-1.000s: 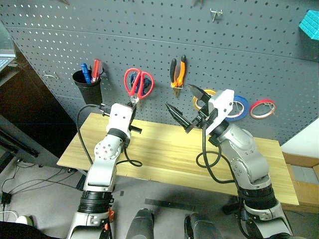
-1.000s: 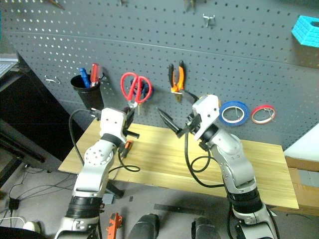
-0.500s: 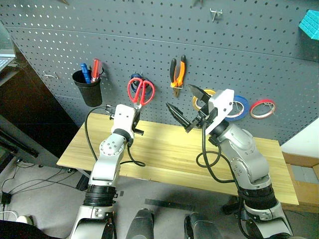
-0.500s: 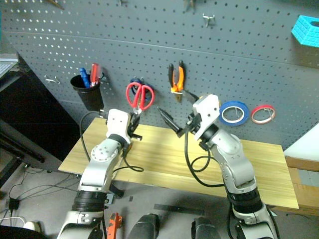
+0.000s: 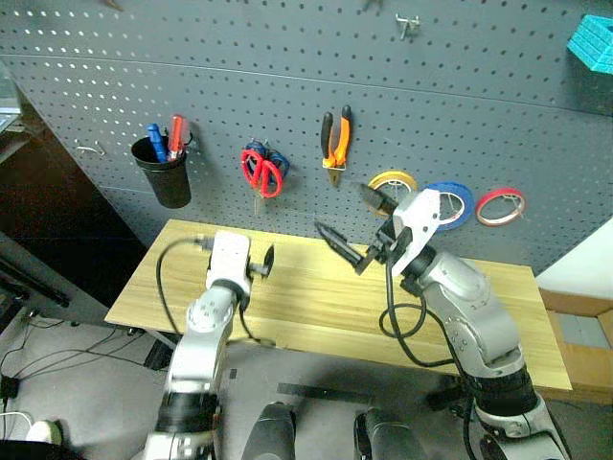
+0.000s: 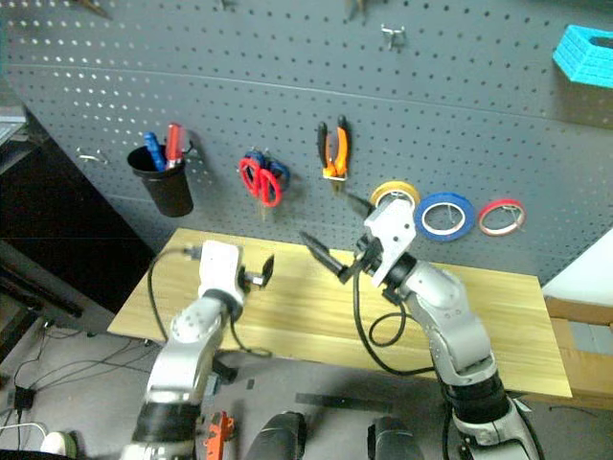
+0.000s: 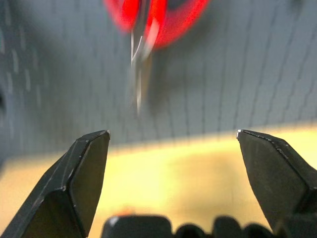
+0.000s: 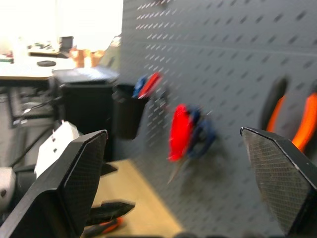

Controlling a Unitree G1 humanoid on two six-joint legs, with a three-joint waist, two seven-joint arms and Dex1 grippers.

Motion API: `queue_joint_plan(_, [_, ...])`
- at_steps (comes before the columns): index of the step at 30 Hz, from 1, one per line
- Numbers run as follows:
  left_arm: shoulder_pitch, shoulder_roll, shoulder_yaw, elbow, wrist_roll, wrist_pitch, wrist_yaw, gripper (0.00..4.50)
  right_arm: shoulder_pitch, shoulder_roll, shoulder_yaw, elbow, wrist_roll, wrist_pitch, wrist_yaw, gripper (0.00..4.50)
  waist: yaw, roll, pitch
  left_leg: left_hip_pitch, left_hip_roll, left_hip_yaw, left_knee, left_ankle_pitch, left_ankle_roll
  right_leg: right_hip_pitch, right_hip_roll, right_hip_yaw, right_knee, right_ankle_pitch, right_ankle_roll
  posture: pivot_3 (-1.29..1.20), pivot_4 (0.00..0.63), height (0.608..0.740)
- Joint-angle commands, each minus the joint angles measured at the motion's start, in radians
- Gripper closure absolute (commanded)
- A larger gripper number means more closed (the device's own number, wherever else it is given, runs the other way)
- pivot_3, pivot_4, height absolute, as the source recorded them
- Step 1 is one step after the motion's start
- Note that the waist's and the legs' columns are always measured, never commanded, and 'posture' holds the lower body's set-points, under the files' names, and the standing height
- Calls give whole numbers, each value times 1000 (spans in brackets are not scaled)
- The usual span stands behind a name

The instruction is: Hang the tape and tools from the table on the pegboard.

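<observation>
We saw our left gripper (image 7: 173, 144) spread wide, empty, right gripper (image 5: 347, 222) spread too, holding nothing, red-handled scissors (image 5: 261, 171) hanging on the pegboard (image 5: 287, 86), blades down.

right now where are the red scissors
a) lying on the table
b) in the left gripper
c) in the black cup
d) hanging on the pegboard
d, the red scissors hang on the pegboard left of the pliers, and the left gripper is open below them, holding nothing.
</observation>
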State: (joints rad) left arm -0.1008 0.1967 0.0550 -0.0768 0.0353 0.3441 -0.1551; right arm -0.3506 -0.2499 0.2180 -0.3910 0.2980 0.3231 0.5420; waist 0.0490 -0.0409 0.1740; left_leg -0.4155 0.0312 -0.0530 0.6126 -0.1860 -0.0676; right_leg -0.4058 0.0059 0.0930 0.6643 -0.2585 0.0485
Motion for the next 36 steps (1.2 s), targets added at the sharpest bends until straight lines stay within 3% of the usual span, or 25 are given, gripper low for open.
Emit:
queue_joint_plan(1, [97, 25, 46, -103, -5, 20, 9, 23, 28, -40, 71, -35, 21, 49, 83, 0, -6, 2, 10, 0, 0, 0, 0, 0, 0, 0, 0, 0, 0, -1, 0, 152, 250, 740])
queue_joint_plan(7, [87, 130, 157, -63, -35, 45, -8, 23, -13, -16, 177, 42, -23, 52, 133, 0, -16, 6, 82, 3, 2, -1, 1, 4, 5, -1, 1, -1, 8, -5, -6, 156, 340, 740])
queue_joint_plan(10, [-13, 180, 188, 51, -73, 24, -59, 23, -92, 63, 206, 107, -32, 67, 116, 0, -17, 10, 114, 1, 1, 0, 2, 4, 5, -3, 0, 0, 9, -5, -5, 148, 382, 740])
queue_joint_plan(15, [-156, 240, 164, 227, -110, 13, -167, 23, -179, 123, 185, 171, -30, 104, 111, 0, -25, 6, 148, -11, 1, 0, 2, 5, 1, -15, 0, -1, 14, -4, 4, 133, 412, 740])
queue_joint_plan(21, [-310, 229, 177, 418, -143, -17, -184, 23, -241, 137, 127, 213, -14, 139, 104, 0, -28, 2, 189, -18, 0, -3, 2, 3, -1, -21, -2, -6, 14, -3, 0, 98, 443, 740])
queue_joint_plan(29, [-277, 217, 183, 422, -190, 124, -196, 23, -218, 130, 123, 167, -13, 169, 106, 0, -53, 2, 215, -19, -1, -4, 1, 3, -2, -21, -4, -6, 15, -3, 0, 90, 459, 740])
queue_joint_plan(32, [-262, 227, 183, 399, -189, 145, -188, 603, -214, 131, 124, 163, -16, 171, 106, 0, -55, 3, 220, -18, 0, -4, 1, 3, -2, -21, -3, -6, 16, -6, 5, 90, 462, 740])
queue_joint_plan(36, [-255, 242, 177, 385, -176, 141, -180, 2015, -216, 136, 122, 173, -19, 167, 103, 0, -55, 4, 222, -18, -1, -4, 1, 4, -3, -21, -3, -5, 16, -6, 5, 94, 460, 740])
